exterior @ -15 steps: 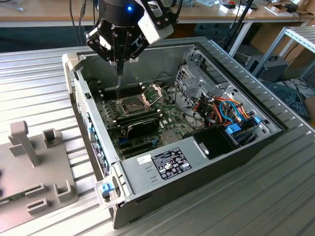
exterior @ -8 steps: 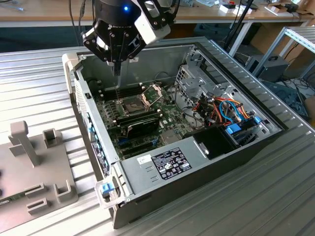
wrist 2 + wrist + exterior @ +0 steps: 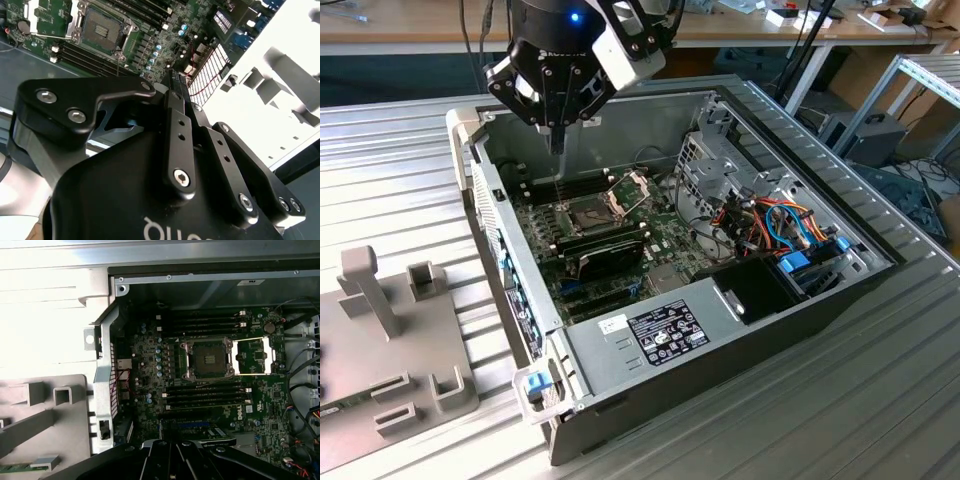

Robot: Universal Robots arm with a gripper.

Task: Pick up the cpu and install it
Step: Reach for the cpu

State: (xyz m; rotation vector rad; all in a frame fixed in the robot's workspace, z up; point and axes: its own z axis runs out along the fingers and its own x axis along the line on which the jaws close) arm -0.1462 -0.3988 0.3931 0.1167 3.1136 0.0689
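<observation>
My gripper hangs over the far left part of the open computer case, above the motherboard. Its fingers come together at their tips, and nothing shows between them. The dark square socket lies bare on the board, a little toward the exterior view's right of the gripper. The socket's hinged metal frame is swung open beside it. The cpu is out of view.
Black memory sticks run along both sides of the socket. An expansion card sits nearer the front, and drive cages with coloured cables fill the case's right. A grey fixture with slots and posts lies on the ribbed metal table at the left.
</observation>
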